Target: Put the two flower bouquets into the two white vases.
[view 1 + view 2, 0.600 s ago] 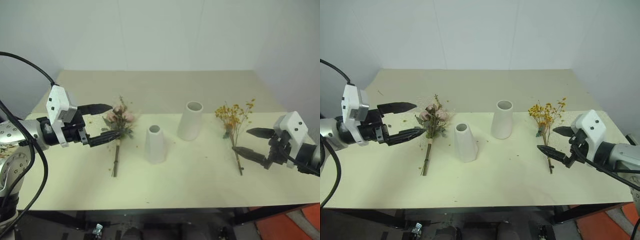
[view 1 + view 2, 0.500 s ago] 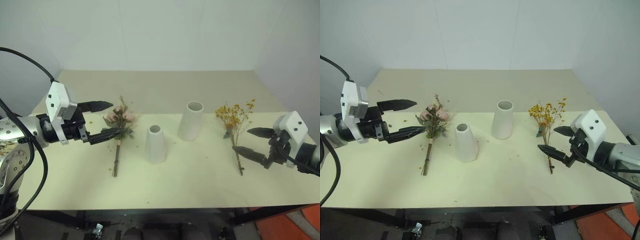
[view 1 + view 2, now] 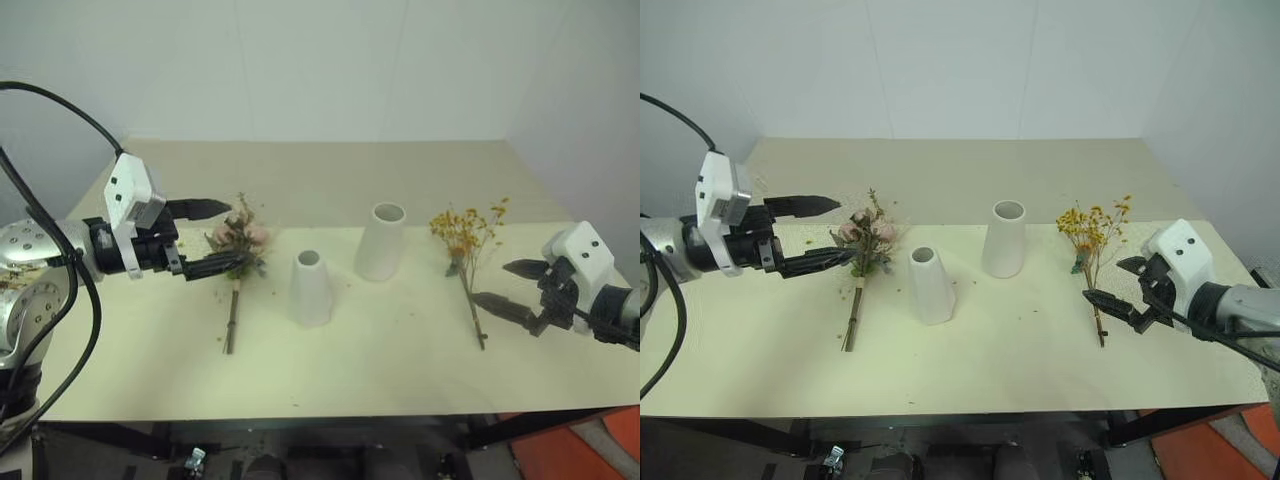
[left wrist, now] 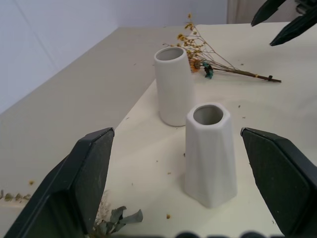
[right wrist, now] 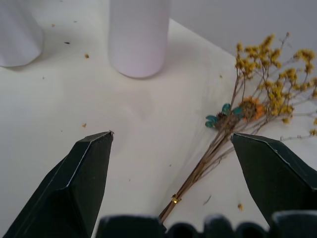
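Because both bouquets lie loose on the table point(image 3: 400, 340), I keep my left gripper point(image 3: 215, 238) spread wide beside the pink roses point(image 3: 240, 240) and my right gripper point(image 3: 510, 288) spread wide beside the yellow spray's point(image 3: 466, 235) stem, holding nothing.

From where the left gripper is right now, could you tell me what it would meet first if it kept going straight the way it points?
Probably the shorter white vase: in the left wrist view it stands between the open fingers of the left gripper, nearer than the taller vase. Depth is uncertain; the fingers may brush the rose bouquet first.

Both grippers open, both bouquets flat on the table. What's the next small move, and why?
Probably lower the right gripper onto the thin stems of the yellow bouquet and close. Its open fingers hang just beside the stem end, nothing is held, and both vases, shorter and taller, stand empty.
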Controlling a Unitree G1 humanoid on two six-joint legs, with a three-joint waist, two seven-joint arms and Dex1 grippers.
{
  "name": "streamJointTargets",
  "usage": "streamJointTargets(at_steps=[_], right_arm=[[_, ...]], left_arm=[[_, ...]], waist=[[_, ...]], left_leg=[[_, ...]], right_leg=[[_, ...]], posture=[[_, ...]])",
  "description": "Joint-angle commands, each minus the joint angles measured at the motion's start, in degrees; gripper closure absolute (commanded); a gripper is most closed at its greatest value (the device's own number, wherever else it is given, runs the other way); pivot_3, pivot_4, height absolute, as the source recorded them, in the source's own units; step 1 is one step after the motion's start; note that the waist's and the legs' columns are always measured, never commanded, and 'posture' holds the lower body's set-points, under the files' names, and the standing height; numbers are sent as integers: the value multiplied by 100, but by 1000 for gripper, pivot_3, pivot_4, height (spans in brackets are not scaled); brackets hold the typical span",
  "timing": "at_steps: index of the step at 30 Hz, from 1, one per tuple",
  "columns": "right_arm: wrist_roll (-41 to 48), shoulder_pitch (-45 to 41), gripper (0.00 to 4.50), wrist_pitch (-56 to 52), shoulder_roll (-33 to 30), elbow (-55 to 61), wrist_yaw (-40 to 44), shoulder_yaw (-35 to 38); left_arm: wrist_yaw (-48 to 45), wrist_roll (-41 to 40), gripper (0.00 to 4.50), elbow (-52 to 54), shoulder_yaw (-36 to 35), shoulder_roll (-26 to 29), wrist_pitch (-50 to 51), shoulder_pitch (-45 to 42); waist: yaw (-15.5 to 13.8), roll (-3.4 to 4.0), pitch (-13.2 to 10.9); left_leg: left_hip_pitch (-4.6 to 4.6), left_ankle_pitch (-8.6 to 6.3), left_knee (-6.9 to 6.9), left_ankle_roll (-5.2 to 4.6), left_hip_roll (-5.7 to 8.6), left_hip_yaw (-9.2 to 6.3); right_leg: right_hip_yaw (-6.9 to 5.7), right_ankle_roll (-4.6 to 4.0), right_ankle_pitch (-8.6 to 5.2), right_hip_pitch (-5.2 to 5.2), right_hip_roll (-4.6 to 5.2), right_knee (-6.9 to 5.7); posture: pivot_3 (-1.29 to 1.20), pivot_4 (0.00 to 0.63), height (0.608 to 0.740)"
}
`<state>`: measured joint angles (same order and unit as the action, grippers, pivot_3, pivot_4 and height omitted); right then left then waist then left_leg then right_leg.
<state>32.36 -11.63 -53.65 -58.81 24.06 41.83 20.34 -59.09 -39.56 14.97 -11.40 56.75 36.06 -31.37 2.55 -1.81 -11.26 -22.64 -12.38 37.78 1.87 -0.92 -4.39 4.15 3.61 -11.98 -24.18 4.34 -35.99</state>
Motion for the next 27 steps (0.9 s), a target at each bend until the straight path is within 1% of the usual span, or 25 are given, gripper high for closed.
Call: streamJointTargets(at_steps=[1, 3, 6, 11, 13, 16, 19, 23, 27], right_arm=[[-87, -819, 0, -990, -41, -391, -536, -538], [-161, -1257, 0, -1372, 78, -616, -765, -861], [-369, -1715, 0, -1530, 363, -852, -1077, -1288], [-799, -2272, 0, -1817, 875, -1502, -1599, -1763], [-943, -2470, 0, -1884, 1078, -1799, -1789, -1791], [-1189, -2623, 0, -1821, 1208, -2135, -1916, -1953], [-1341, -2822, 0, -1708, 1283, -2526, -1881, -2076], [-1617, -3202, 0, -1373, 1453, -3386, -1877, -2216], [-1841, -3559, 0, -1033, 1581, -4236, -1572, -2511]], left_arm=[[-223, 32, 31, -82, 438, -213, -41, -736], [-381, 150, 31, -203, 769, -378, -87, -1134], [-577, 450, 31, -502, 1228, -733, -320, -1679], [-722, 827, 31, -982, 1653, -1314, -552, -2218], [-771, 958, 31, -1132, 1729, -1473, -648, -2299], [-851, 1112, 31, -1301, 1763, -1659, -866, -2347], [-901, 1176, 31, -1376, 1732, -1745, -934, -2351], [-863, 1300, 31, -1394, 1688, -1820, -1098, -2254], [-800, 1344, 31, -1266, 1594, -1781, -1101, -2104]], waist=[[-6, 0, 0], [-7, -1, 0], [-10, 0, 0], [-4, 0, 0], [1, 0, 0], [4, 0, 0], [5, 0, -1], [11, 0, -1], [18, 1, -1]], left_leg=[[5, 0, 2, 0, 1, 0], [-2, 1, 3, 0, 2, -1], [-10, 0, 0, 0, 3, -1], [-27, 0, 1, 0, 8, -3], [-27, 1, 2, 0, 8, -3], [-24, 1, 2, -1, 7, -3], [-27, 1, 2, -1, 8, -4], [-24, 1, 2, -1, 8, -4], [-25, 1, 2, -1, 8, -4]], right_leg=[[0, 0, 0, 5, 0, -3], [0, 0, 3, 0, 1, -2], [0, 0, 2, -6, 0, 3], [0, 2, 5, -16, 4, 12], [0, 2, 6, -17, 4, 9], [0, 2, 6, -19, 3, 5], [0, -7, 11, -19, 3, 7], [0, -12, 16, -18, 3, 6], [0, -13, 16, -18, 3, 7]], posture=[[0, 150, 740], [0, 150, 740], [0, 150, 740], [0, 150, 740], [0, 150, 740], [0, 150, 740], [0, 150, 740], [0, 150, 740], [0, 150, 740]])
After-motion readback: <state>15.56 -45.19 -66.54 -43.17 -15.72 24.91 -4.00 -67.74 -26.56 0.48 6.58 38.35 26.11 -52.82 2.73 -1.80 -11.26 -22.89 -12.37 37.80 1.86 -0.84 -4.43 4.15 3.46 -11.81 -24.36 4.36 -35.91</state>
